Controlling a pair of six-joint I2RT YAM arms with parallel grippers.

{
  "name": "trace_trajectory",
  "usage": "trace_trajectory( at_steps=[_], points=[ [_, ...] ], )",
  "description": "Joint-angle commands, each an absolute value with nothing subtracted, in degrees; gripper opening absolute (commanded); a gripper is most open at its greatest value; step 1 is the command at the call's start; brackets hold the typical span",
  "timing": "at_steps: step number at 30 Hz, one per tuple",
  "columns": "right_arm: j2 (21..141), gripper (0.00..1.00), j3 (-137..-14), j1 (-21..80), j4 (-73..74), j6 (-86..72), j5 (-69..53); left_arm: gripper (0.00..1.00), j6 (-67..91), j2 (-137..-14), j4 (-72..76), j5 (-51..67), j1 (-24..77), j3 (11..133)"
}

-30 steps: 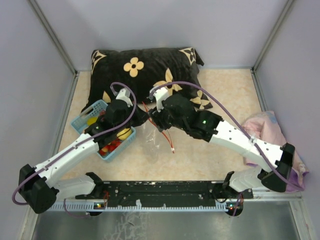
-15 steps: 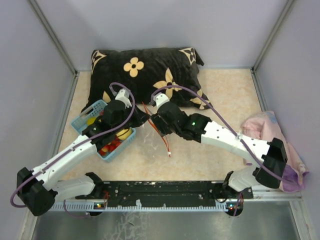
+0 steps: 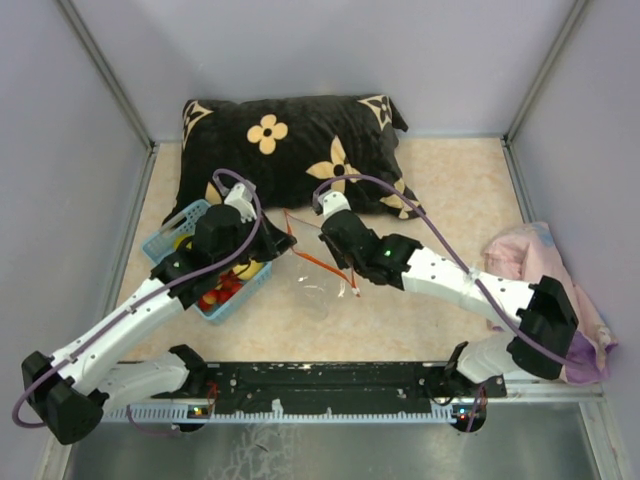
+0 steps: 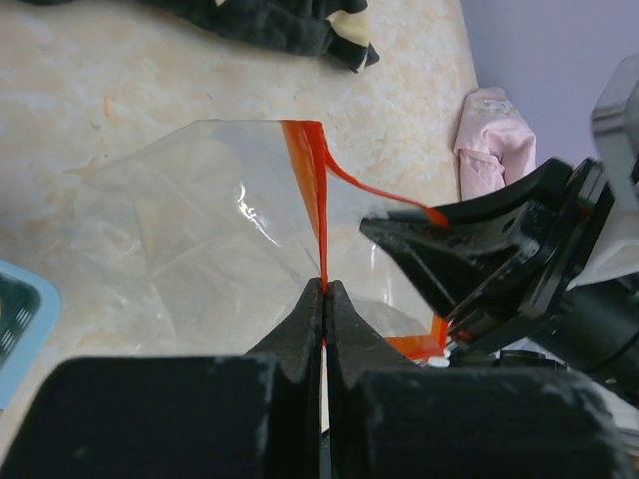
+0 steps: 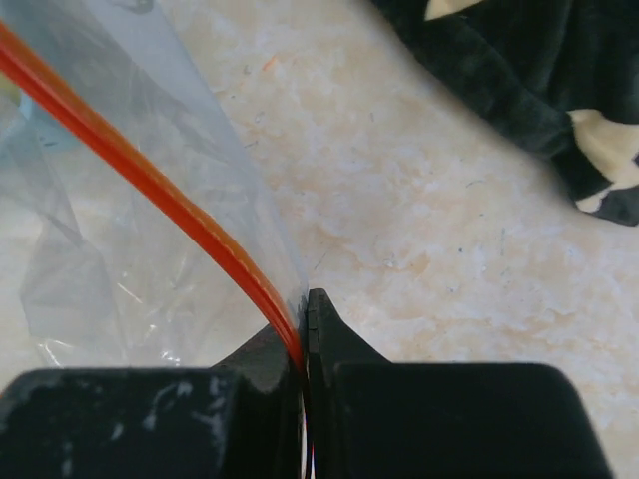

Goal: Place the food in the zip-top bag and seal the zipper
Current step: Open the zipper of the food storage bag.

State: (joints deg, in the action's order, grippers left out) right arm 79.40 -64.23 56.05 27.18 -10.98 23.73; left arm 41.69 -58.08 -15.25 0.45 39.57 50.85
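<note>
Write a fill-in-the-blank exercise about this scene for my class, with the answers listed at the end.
1. The left claw and the right claw are both shut on the ____ of the zip-top bag.
2. The toy fruits lie in the light blue ____.
3. The zip-top bag holds ____ fruit yet.
4. The pillow with tan flowers is ____ in colour.
Missing words: zipper; basket; no; black.

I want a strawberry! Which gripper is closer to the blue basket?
Left. The left gripper pinches the zipper beside the blue basket; the right gripper pinches it farther off.
</note>
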Motion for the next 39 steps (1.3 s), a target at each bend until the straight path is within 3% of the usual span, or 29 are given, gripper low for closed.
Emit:
trace_trajectory(
  at_steps=[1, 15, 19, 24, 28, 33, 39],
  points=[
    [75.62, 0.0, -68.17, 54.96, 25.49, -7.65, 31.26, 0.0, 39.17, -55.87, -20.2, 1.67, 39.12, 52.72],
    [76.14, 0.0, -73.66, 55.06, 29.65, -5.12, 40.46, 0.0, 35.11, -51.14, -31.44, -6.73, 39.02, 51.77],
    [79.17, 0.0, -74.92, 58.09, 28.65, -6.17, 44.37, 0.17, 37.04, -49.75, -28.68, -6.06, 39.02, 50.82],
    [83.8, 0.0, -77.24, 61.69, 27.73, -11.04, 48.27, 0.61, 42.73, -49.4, -25.27, -5.84, 38.99, 49.99],
    [87.38, 0.0, -79.49, 64.51, 27.94, -14.33, 52.35, 0.78, 47.67, -48.64, -21.98, -4.53, 39.02, 48.22],
    [90.0, 0.0, -81.46, 66.12, 27.53, -18.03, 52.72, 0.89, 52.7, -47.74, -18.06, -4.28, 39.02, 44.0],
    [90.74, 0.0, -81.45, 67.06, 25.78, -19.77, 51.03, 0.92, 55.24, -48.63, -16.19, -8.5, 38.98, 43.11]
  ],
)
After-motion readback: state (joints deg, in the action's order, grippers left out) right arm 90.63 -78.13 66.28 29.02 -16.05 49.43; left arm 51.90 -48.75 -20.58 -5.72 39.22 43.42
